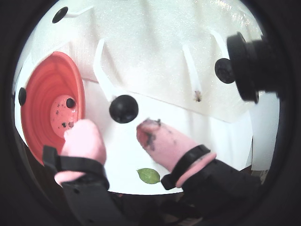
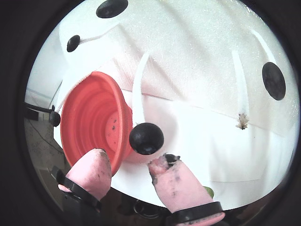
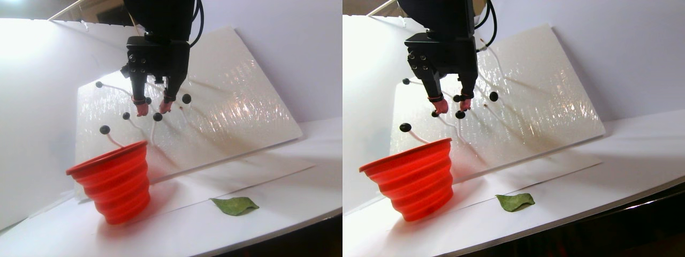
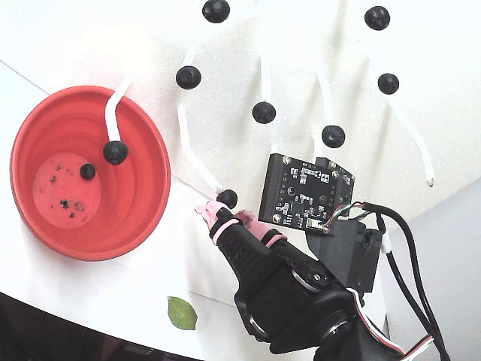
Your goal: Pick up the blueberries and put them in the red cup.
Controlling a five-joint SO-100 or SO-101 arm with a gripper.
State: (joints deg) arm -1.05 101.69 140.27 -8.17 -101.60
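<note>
One white panel (image 3: 230,101) leans against the back wall, and white stalks stick out of it with the blueberries (image 4: 264,113) mounted on their tips, so each berry stands clear of the surface where I can reach around it. Below it on the bench (image 3: 278,203) sits the red cup (image 3: 115,184), upright and close under the lower stalks, I judge so a picked berry has a short way to go; one berry (image 4: 88,171) already lies on its speckled bottom. My end effector (image 1: 120,136) is spread open, its pink fingertips (image 1: 157,139) to either side of one berry (image 1: 123,108) and just short of it, not touching, which looks like lining up for a pinch. A green leaf (image 3: 234,205) lies apart on the bench.
</note>
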